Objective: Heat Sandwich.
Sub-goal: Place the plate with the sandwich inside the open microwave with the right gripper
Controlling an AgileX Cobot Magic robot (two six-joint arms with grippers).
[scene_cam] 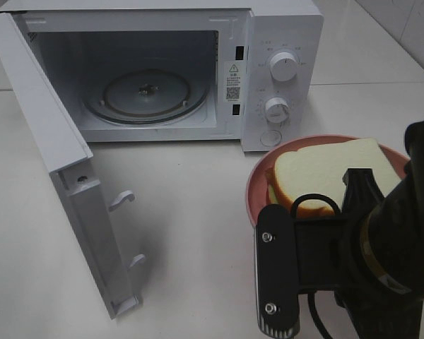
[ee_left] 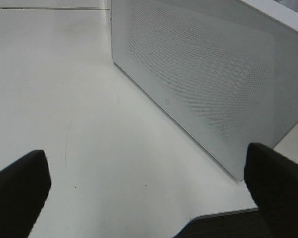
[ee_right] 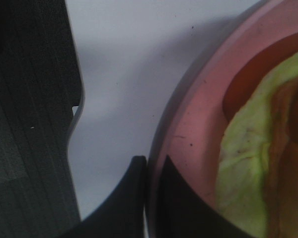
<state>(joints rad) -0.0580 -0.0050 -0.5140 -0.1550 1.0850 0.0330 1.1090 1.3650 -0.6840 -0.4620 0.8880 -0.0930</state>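
The sandwich (scene_cam: 332, 173), pale bread over green and reddish filling, lies on a round pink plate (scene_cam: 258, 183) in front of the microwave's control panel. The right wrist view shows my right gripper (ee_right: 151, 161) shut on the plate (ee_right: 198, 114) at its rim, with the sandwich's lettuce (ee_right: 243, 168) just beyond. From the high camera the right arm's black body hides that grip. My left gripper (ee_left: 145, 151) stands open and empty over the white table, facing the outer side of the microwave door (ee_left: 208, 79). The high camera does not show the left arm.
The white microwave (scene_cam: 283, 70) stands at the back with its door (scene_cam: 63, 183) swung wide open to the left and the glass turntable (scene_cam: 145, 95) bare inside. The table's edge and dark floor (ee_right: 25, 124) lie close beside the plate.
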